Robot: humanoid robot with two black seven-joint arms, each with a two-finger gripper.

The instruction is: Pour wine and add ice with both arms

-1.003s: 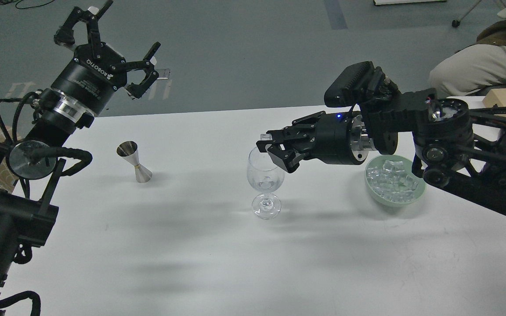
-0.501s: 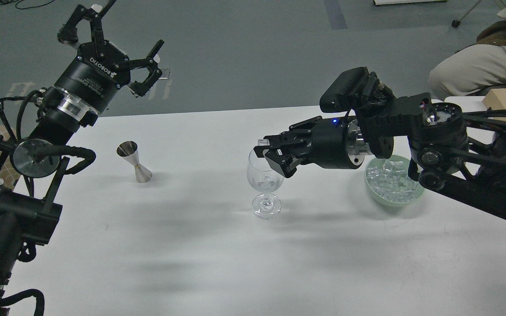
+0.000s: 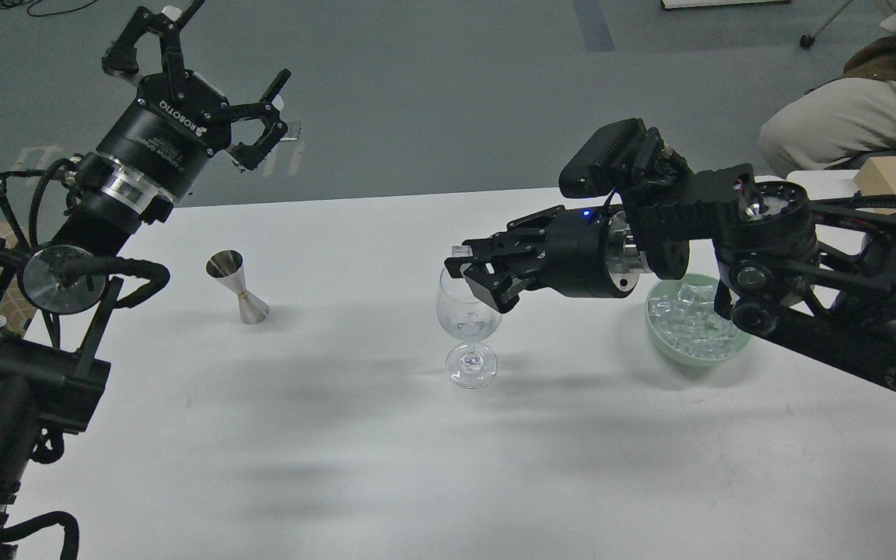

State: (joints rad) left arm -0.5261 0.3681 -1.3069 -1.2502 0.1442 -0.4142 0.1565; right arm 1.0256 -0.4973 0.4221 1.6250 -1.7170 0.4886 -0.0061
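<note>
One ice cube [image 3: 461, 252] clamped in right hand [image 3: 473, 271], shifted left over glass [image 3: 469, 315]; left hand [image 3: 197, 74] apart.

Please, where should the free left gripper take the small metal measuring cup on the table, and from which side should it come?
Probably at the narrow waist of the measuring cup, where its two cones meet. It stands upright but looks slightly tilted on the table, with bare table around it. The left gripper is open and raised behind it, so it could come down and approach level from the left, fingers closing around the waist.

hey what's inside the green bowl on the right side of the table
The pale green bowl holds a heap of small clear ice cubes. The right arm covers the bowl's far right edge, so that part is hidden.
</note>
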